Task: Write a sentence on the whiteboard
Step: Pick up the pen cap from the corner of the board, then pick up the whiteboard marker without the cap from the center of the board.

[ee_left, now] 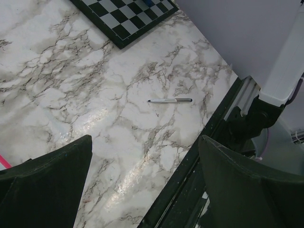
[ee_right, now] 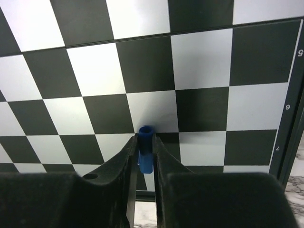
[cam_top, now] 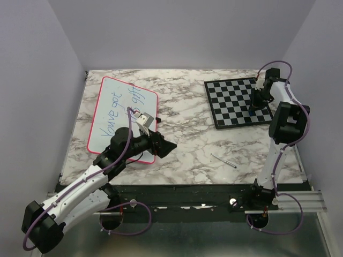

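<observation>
The whiteboard (cam_top: 110, 85) lies flat at the table's left, and the sentence (cam_top: 113, 113) runs across it in thin blue handwriting in two lines. My left gripper (cam_top: 165, 146) hovers over the board's near right corner, open, with nothing between its fingers (ee_left: 57, 175). A sliver of the board's pink rim (ee_left: 4, 163) shows in the left wrist view. My right gripper (cam_top: 256, 107) is at the far right over the chessboard (cam_top: 230, 101). It is shut on a small blue marker cap (ee_right: 146, 133), which points down at the squares.
A thin white and grey pen (cam_top: 223, 160) lies loose on the marble table near the front right, also seen in the left wrist view as the pen (ee_left: 170, 100). The table's black front rail (ee_left: 199, 166) runs along the near edge.
</observation>
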`<state>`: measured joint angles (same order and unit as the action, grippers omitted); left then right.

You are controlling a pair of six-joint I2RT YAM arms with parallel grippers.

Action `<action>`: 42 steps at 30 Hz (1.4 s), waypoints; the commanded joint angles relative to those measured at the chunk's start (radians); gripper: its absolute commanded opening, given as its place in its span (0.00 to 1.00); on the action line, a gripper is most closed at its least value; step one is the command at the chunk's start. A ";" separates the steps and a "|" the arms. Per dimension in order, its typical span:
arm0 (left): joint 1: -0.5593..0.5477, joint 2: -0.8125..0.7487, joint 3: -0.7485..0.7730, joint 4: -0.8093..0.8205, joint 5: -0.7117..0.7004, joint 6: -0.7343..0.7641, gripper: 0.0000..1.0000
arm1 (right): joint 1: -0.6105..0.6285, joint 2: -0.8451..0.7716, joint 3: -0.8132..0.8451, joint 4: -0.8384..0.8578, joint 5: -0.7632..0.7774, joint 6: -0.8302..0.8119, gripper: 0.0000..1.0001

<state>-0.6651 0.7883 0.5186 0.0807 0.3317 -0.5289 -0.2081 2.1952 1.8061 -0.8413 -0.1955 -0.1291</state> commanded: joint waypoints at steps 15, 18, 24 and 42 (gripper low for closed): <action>-0.002 -0.029 -0.028 0.057 0.036 -0.075 0.99 | 0.010 0.043 -0.004 -0.111 0.027 -0.265 0.35; -0.001 -0.024 -0.028 0.067 0.039 -0.080 0.99 | 0.012 0.057 0.022 -0.127 0.018 -0.282 0.34; -0.001 0.020 -0.041 0.114 0.067 -0.137 0.99 | 0.012 0.083 0.067 -0.185 -0.022 -0.323 0.19; -0.344 0.712 0.355 -0.129 -0.299 -0.529 0.99 | 0.012 -0.152 -0.226 0.001 -0.248 -0.435 0.00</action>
<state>-0.9489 1.3235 0.7216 0.1425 0.1669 -0.9134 -0.1970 2.0808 1.6215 -0.9066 -0.3969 -0.5415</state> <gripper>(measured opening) 0.985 0.032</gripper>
